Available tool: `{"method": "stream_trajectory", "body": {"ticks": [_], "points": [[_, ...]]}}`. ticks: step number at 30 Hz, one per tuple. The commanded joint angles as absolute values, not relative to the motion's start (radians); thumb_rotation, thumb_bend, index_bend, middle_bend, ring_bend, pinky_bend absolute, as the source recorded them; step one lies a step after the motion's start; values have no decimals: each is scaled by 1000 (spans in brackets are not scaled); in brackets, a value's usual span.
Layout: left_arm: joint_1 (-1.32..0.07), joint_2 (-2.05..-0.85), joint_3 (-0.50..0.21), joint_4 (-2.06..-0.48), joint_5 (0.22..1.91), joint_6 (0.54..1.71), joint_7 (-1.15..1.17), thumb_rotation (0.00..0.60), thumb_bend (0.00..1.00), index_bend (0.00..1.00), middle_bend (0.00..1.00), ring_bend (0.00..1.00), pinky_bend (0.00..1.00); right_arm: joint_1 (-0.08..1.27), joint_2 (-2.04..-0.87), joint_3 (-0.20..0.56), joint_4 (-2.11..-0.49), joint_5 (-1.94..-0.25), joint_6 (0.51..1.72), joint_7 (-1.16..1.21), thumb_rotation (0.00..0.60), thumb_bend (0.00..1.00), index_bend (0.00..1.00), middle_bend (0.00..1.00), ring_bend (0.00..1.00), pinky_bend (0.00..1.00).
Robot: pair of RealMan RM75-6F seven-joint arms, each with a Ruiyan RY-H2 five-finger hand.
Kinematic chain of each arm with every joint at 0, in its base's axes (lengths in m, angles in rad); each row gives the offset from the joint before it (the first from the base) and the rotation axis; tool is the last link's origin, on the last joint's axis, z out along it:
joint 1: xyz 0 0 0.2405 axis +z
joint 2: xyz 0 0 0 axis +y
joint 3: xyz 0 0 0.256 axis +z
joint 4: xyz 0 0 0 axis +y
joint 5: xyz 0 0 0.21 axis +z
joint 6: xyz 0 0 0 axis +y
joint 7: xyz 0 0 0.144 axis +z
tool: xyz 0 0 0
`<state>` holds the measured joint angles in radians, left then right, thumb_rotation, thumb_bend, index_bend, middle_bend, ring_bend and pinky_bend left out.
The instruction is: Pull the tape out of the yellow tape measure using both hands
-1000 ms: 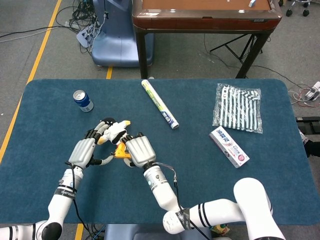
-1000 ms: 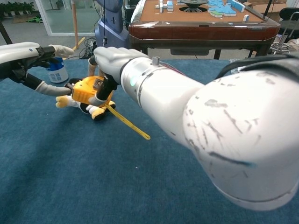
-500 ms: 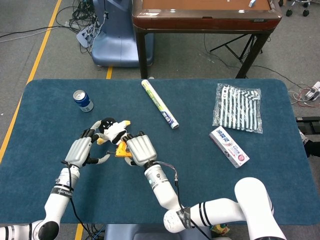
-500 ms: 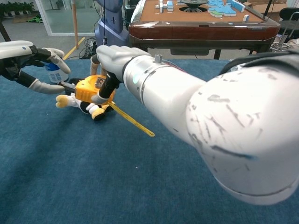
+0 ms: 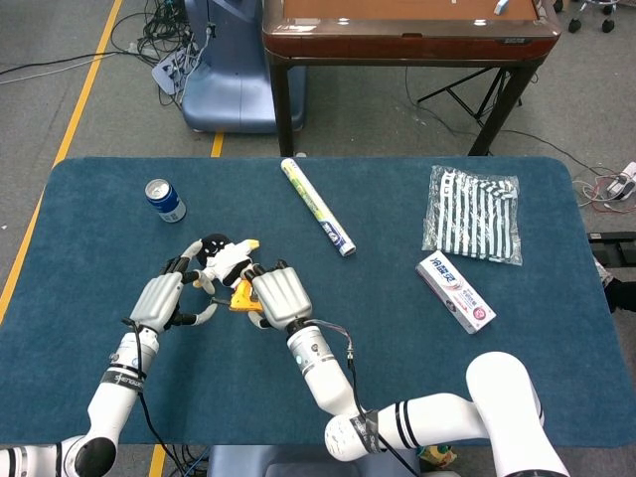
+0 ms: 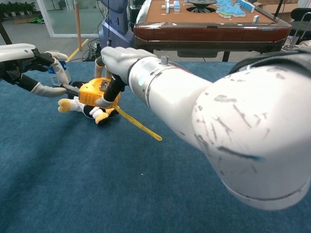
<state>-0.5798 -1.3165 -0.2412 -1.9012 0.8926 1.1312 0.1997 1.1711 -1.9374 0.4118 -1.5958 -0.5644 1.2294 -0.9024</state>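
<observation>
The yellow tape measure is held in the air above a small plush toy, left of the table's middle. My right hand grips its case from above and shows in the head view as my right hand beside the tape measure. A length of yellow tape sticks out of the case toward the lower right, its end free above the cloth. My left hand hovers just left of the case with fingers apart, its thumb tip close to the case's left side. In the head view my left hand holds nothing.
The blue cloth table also holds a blue can at the back left, a rolled tube at the back centre, a striped bag and a toothpaste box on the right. A brown table stands behind.
My left hand has barely moved and is still at the case's left side. The right hand keeps its grip, and the tape's free end has shifted slightly up and right.
</observation>
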Motion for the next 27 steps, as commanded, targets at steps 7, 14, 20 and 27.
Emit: {"method": "stream_trajectory", "body": {"ticks": [7, 14, 20, 27], "points": [[-587, -1311, -236, -1902, 886, 1117, 200, 600, 318, 536, 0, 0, 0, 1172, -1936, 411, -1593, -563, 1228, -901, 600, 549, 521, 516, 436, 227], [-592, -1309, -232, -1899, 879, 1109, 201, 600, 339, 540, 0, 0, 0, 1173, -1935, 409, -1587, -560, 1223, -899, 600, 549, 521, 516, 436, 227], [-595, -1307, -233, -1897, 873, 1101, 191, 600, 377, 540, 0, 0, 0, 1175, -1936, 409, -1583, -556, 1221, -900, 600, 549, 521, 516, 436, 227], [-597, -1300, -231, -1900, 868, 1092, 183, 600, 407, 546, 0, 0, 0, 1176, -1936, 408, -1580, -554, 1222, -901, 600, 549, 521, 516, 436, 227]]}}
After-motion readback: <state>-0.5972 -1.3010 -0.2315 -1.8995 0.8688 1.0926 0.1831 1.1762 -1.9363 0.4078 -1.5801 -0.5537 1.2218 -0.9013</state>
